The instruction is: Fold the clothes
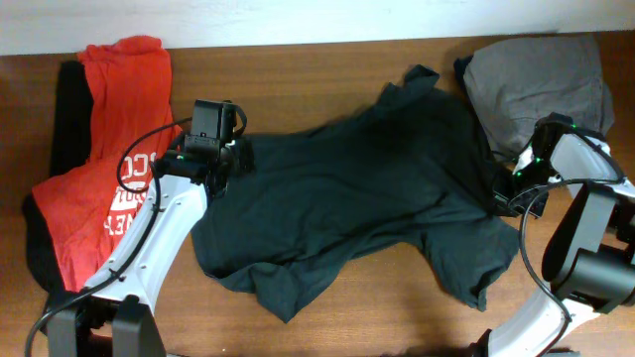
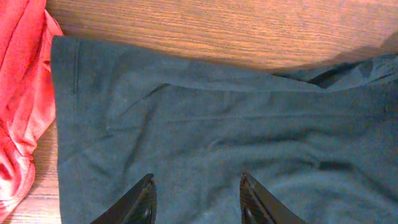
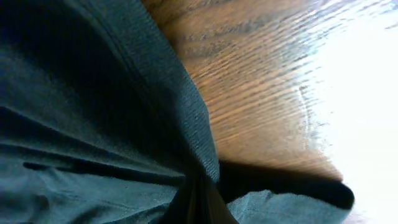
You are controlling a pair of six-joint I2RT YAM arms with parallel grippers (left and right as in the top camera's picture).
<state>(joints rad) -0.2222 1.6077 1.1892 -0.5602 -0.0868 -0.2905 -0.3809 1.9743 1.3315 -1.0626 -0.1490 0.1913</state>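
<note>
Your right end effector [image 3: 198, 204] is clenched on the hem of the dark T-shirt [image 1: 367, 188]; your left end effector [image 2: 196, 200] hangs released over its other side. It sprawls mid worktop [image 1: 327, 69], red T-shirt [image 1: 109, 188] at the left edge, grey garment [image 1: 541, 79] in the far right corner

A robotics lab bench, by the look of it: a left arm [image 1: 164, 223] and a right arm [image 1: 573, 159], white-and-black with loose cables, stand at a wood-grain table [image 1: 298, 79] against a plain white wall [image 1: 298, 20], a dark T-shirt [image 1: 367, 188] and a red T-shirt [image 1: 119, 109] spread on it
</note>
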